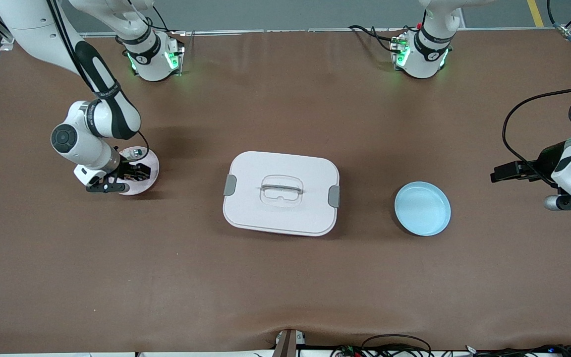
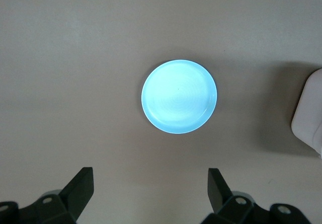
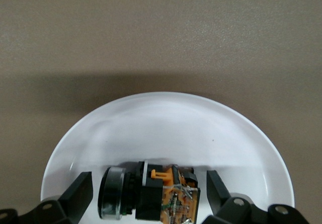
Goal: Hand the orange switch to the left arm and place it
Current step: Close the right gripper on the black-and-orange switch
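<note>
The orange switch [image 3: 151, 196], a black body with a silver ring at one end and an orange rear, lies on its side on a white plate [image 3: 166, 128] toward the right arm's end of the table. My right gripper [image 3: 149, 183] is low over that plate [image 1: 149, 184], open, one finger on each side of the switch with a gap on both sides. In the front view the right gripper [image 1: 134, 173] hides the switch. My left gripper [image 2: 150, 176] hangs open and empty above bare table beside the blue plate [image 2: 179, 96]. The white box [image 1: 281, 193] stands mid-table.
The blue plate [image 1: 422, 208] lies between the box and my left gripper [image 1: 498, 173]. A corner of the box [image 2: 309, 113] shows in the left wrist view. A tiny silver-and-green part [image 1: 137, 151] sits on the white plate's edge nearest the robot bases. Black cables trail near the left arm.
</note>
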Robot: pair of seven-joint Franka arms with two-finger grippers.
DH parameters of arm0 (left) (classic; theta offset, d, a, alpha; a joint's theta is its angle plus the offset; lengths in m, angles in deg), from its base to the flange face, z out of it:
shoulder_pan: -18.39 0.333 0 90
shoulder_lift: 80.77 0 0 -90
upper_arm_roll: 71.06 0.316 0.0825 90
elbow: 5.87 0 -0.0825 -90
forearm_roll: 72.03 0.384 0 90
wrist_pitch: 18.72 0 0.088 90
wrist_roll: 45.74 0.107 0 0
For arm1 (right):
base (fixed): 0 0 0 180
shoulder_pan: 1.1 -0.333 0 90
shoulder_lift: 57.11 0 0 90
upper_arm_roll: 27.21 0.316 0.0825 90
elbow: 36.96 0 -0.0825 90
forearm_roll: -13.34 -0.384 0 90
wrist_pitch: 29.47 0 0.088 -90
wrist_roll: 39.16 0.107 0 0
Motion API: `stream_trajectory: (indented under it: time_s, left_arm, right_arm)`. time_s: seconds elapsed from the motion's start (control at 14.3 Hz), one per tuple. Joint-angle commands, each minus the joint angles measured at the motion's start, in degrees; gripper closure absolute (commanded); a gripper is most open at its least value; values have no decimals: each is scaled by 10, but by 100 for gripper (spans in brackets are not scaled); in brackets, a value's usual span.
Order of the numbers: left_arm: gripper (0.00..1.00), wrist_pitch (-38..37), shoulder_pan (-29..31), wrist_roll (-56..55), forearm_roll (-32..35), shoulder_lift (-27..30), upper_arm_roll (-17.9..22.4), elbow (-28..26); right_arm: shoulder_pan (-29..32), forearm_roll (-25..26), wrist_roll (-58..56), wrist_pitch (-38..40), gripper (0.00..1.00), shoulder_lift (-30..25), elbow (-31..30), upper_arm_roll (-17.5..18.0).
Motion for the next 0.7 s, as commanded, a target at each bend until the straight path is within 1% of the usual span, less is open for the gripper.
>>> stream_trajectory:
  time_s: [0.0, 0.42, 0.56, 0.63]
  left_arm:
    - [0, 2, -3, 0, -8, 2, 0, -1]
    - [0, 2, -4, 0, -8, 1, 0, -1]
    - [0, 1, -6, -2, -8, 3, 0, 0]
    - [0, 1, -8, -3, -8, 2, 0, 0]
  right_arm:
    - [-2, -11, 0, 2, 0, 10, 4, -1]
    - [-1, -11, -2, 3, 0, 9, 3, -1]
    - [-1, -11, -8, 5, 31, 9, 4, -1]
    - [-1, -10, -8, 6, 49, 9, 4, -1]
